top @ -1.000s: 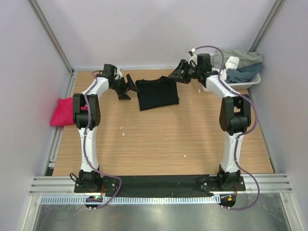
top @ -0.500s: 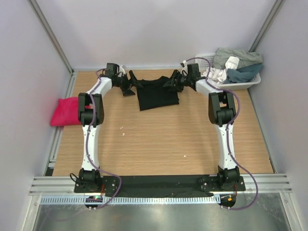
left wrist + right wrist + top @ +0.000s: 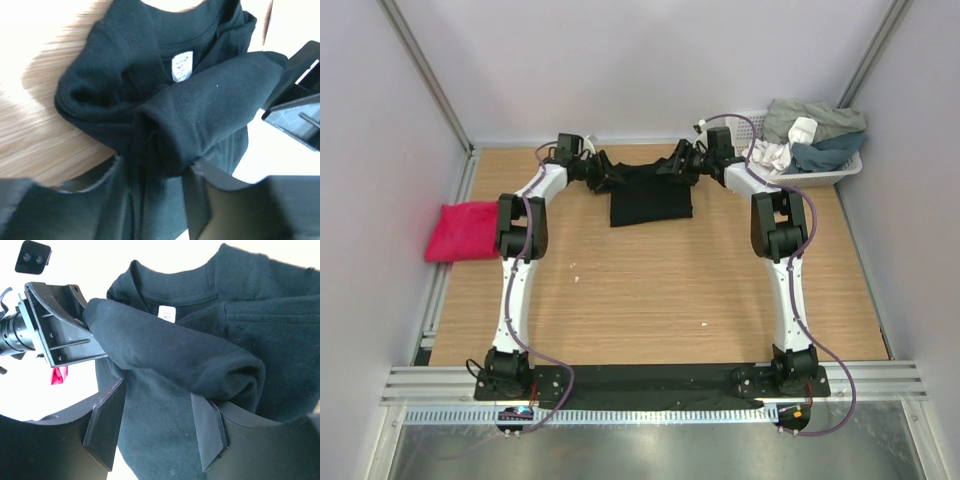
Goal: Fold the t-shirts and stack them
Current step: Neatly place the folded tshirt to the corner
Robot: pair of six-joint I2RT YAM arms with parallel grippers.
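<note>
The black t-shirt [image 3: 650, 192] lies folded at the far middle of the table, its collar and white tag [image 3: 181, 67] facing up. My left gripper [image 3: 607, 178] is at its far left corner. In the left wrist view that gripper [image 3: 155, 175] is closing on a bunched fold of the black cloth. My right gripper [image 3: 677, 165] is at the far right corner. Its jaws [image 3: 159, 390] stand open, with flat cloth between them and a rolled sleeve [image 3: 175, 357] just beyond the tips. The pink t-shirt [image 3: 465, 230] lies folded at the table's left edge.
A white basket [image 3: 825, 175] heaped with grey, teal and white clothes stands at the far right corner. White walls close in the back and both sides. The arm bases are bolted at the near edge.
Both grippers have moved inward from beside the black t-shirt onto its far corners. The left jaws are closing on the cloth, and the shirt's far edge is now gathered.
</note>
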